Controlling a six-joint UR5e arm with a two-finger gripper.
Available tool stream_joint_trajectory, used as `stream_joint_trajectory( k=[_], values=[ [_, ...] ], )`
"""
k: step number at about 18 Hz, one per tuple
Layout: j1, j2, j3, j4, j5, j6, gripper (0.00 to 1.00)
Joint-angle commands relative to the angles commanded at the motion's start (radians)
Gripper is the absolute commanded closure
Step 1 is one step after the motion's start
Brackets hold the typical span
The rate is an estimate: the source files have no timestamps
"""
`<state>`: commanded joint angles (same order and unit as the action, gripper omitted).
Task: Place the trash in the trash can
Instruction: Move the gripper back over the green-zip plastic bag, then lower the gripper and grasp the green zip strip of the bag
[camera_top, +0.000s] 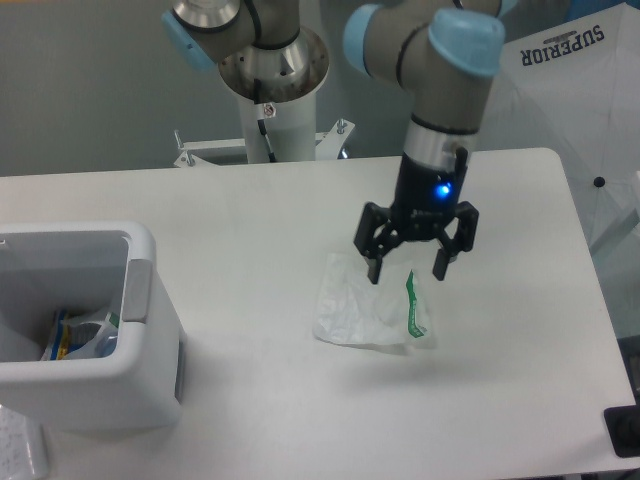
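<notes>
A thin translucent white plastic wrapper (370, 310) with a green marking lies flat on the white table (280, 210), right of centre. My gripper (407, 274) hangs high above the wrapper's upper right part, fingers spread wide open and empty, pointing down. The trash can (140, 345), a boxy white bin with a grey strip on its right wall, stands at the front left. Some wrappers with blue and yellow bits lie inside it. The bin is far to the left of the gripper.
The arm's white base column (272, 110) stands at the back edge of the table. A white sheet with "SUPERIOR" print (565, 50) is at the back right. A small dark object (625, 432) sits at the front right corner.
</notes>
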<state>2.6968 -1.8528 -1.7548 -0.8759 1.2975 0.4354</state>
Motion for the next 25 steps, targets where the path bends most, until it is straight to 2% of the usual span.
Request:
stream_joint_trajectory(
  k=[9,15,17,18,19,21,23,24,25],
  values=[
    [0.014,-0.117,-0.078,0.002,0.178,0.318,0.02],
    [0.014,-0.144,-0.103,0.003,0.178,0.370,0.03],
    [0.012,-0.154,-0.103,0.005,0.175,0.370,0.07],
    [0.011,-0.158,-0.100,0.006,0.174,0.368,0.12],
    [0.011,-0.160,-0.095,0.005,0.172,0.370,0.23],
    [0.015,-0.157,-0.087,-0.002,0.154,0.368,0.51],
    [0.014,-0.155,-0.089,-0.002,0.152,0.370,0.85],
    [0.014,-0.155,-0.087,-0.002,0.152,0.370,0.98],
    [0.015,-0.152,-0.083,-0.003,0.151,0.370,1.00]
  ],
)
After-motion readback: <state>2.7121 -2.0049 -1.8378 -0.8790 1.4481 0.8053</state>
